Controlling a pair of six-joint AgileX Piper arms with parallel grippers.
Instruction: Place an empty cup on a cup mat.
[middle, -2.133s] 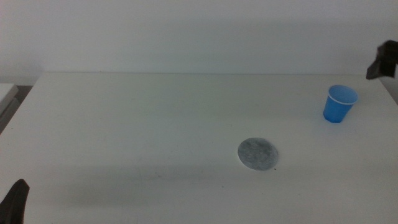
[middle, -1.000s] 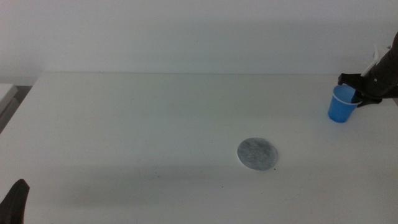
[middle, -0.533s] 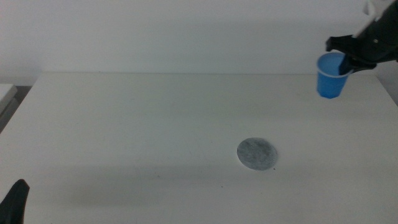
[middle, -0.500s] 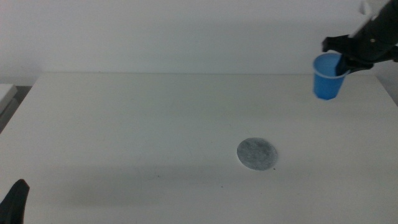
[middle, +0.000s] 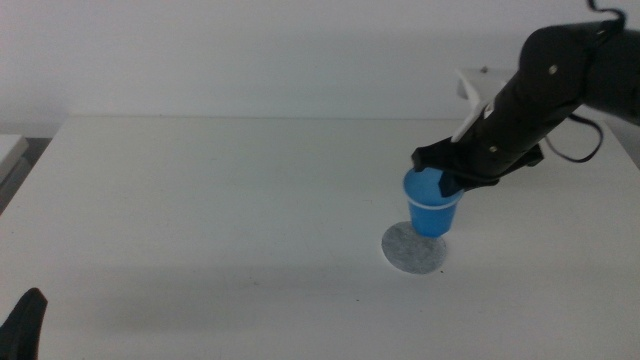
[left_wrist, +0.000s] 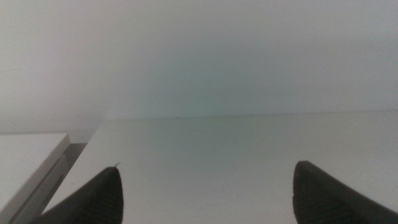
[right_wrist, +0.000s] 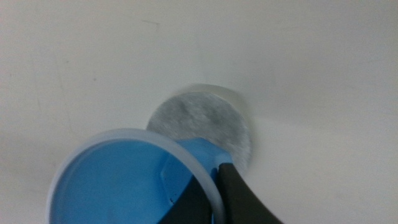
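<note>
The right gripper (middle: 447, 178) pinches the rim of the cup (middle: 433, 203), one jaw inside and one outside. Half a second ago the cup was up high near the far right of the tabletop (middle: 200, 200). Now it hangs just over the cup mat (middle: 413, 251), at the mat's far edge. I cannot tell if it touches. The mat has not moved. The left gripper (left_wrist: 205, 190) stays spread wide at the near left corner.
</note>
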